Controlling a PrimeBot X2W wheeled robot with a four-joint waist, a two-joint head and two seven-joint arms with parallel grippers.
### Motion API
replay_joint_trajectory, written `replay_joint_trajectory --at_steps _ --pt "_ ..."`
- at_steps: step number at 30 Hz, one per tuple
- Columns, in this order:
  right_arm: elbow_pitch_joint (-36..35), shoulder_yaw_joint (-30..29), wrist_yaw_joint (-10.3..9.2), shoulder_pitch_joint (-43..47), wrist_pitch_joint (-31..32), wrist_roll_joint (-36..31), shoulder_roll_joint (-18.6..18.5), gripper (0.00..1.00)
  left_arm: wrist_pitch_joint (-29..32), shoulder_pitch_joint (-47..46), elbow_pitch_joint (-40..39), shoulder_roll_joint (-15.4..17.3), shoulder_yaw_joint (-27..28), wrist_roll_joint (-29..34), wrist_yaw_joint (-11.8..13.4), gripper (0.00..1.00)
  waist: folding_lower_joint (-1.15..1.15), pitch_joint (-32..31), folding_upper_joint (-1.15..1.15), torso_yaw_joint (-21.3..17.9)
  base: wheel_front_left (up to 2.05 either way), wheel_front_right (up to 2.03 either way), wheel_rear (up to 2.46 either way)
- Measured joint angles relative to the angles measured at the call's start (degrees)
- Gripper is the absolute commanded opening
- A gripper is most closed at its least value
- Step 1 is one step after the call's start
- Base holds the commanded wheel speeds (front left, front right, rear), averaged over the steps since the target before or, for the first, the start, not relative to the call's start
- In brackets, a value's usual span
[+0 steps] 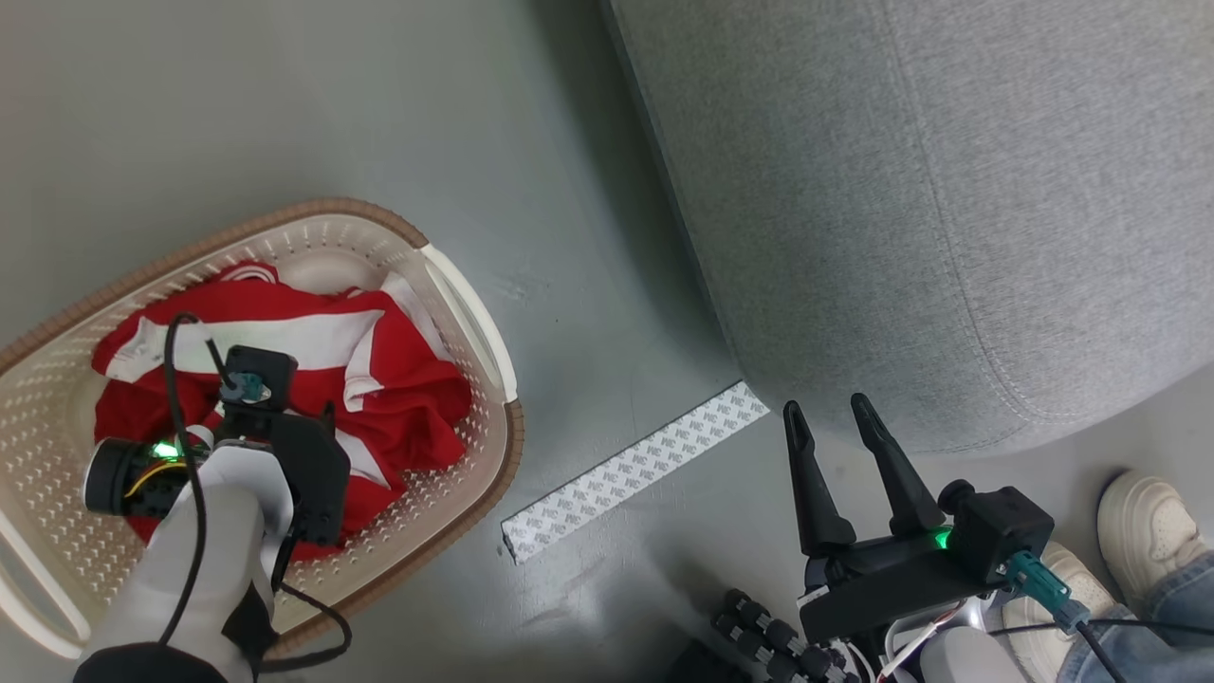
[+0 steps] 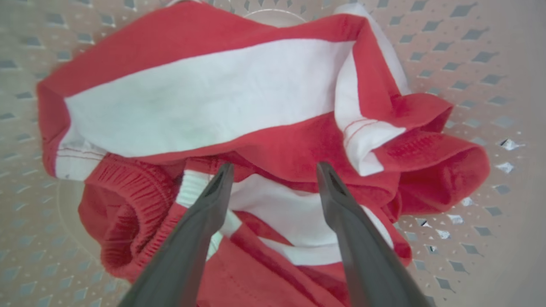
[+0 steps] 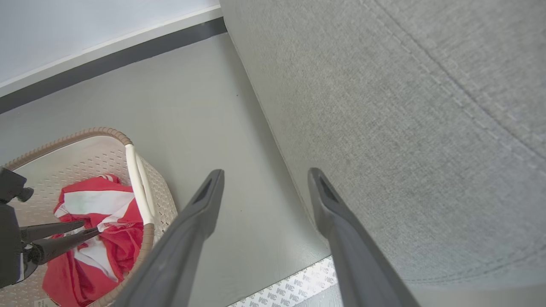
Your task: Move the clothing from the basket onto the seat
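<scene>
The cream perforated basket [image 1: 474, 313] with its brown rim stands on the floor at the left. Red clothing [image 1: 398, 379] with white panels lies crumpled inside it. My left gripper [image 2: 275, 170] hangs just above the pile, open, its two fingers straddling a red fold and a white band [image 2: 277, 213]. From the right wrist view, the left gripper's fingers [image 3: 64, 236] reach into the basket [image 3: 136, 179] over the clothing [image 3: 111, 251]. The grey sofa seat [image 1: 948, 190] fills the upper right. My right gripper [image 1: 835, 408] is open and empty near the seat's rounded front edge [image 3: 405, 170].
A strip of white patterned tape [image 1: 635, 470] lies on the grey floor between basket and sofa. A person's white shoe [image 1: 1148, 531] and jeans leg stand at the lower right. A dark skirting line [image 3: 106, 55] runs along the wall.
</scene>
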Motion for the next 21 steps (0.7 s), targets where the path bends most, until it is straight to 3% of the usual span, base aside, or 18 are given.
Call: replay_joint_trajectory --at_steps 15,16,17,18,21 --pt "-1.1 -0.8 0.00 3.9 -0.9 1.0 0.0 1.00 -3.2 -4.6 6.1 -1.9 1.1 -3.8 -2.4 1.00 -0.01 2.0 -0.01 -0.2 0.00 0.00 0.00" --pt "-1.2 -0.8 0.00 4.4 -0.9 1.0 0.0 1.00 -3.1 -4.9 6.6 -2.1 1.1 -3.8 -2.5 0.84 -0.01 2.1 -0.01 -0.2 0.00 0.00 0.00" --pt "-1.3 -0.9 0.00 4.7 -0.9 1.0 0.0 1.00 -3.1 -5.1 7.0 -2.3 1.0 -4.0 -2.5 0.33 -0.01 2.1 -0.01 -0.2 0.00 0.00 0.00" --pt "-1.5 -0.9 0.00 5.1 -0.9 1.0 0.0 1.00 -3.5 -5.2 7.2 -2.3 0.9 -4.0 -2.4 0.00 -0.01 2.1 -0.01 -0.1 0.00 0.00 0.00" --pt "-1.8 -0.9 0.00 5.5 -0.9 1.1 0.0 1.00 -4.3 -5.3 7.8 -2.4 0.5 -4.0 -2.5 0.00 -0.01 2.2 -0.02 -0.1 0.00 0.00 0.00"
